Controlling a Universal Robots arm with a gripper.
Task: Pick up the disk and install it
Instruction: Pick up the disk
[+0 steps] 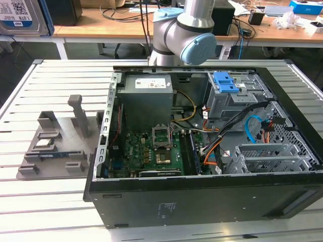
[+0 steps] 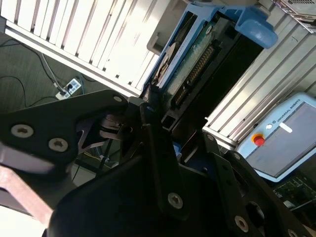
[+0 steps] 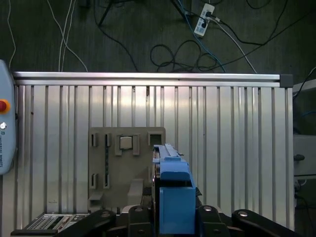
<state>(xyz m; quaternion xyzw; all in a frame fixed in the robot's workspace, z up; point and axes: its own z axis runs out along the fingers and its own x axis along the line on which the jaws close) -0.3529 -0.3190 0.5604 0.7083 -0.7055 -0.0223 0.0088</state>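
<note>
item: disk (image 3: 173, 197), blue-bracketed, pinched between the fingers (image 3: 206, 213), aloft over the slatted desk (image 3: 237, 138), clear of the open computer case (image 1: 202, 201). step: pickup done, install pending; seating likely calls for square alignment.

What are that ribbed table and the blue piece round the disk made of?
The table looks like bare aluminium: silvery, with a dull sheen and long straight ribs like extruded profiles. The blue bracket on the disk looks like moulded plastic: even colour, smooth, rounded corners, though I can't be sure.
</note>
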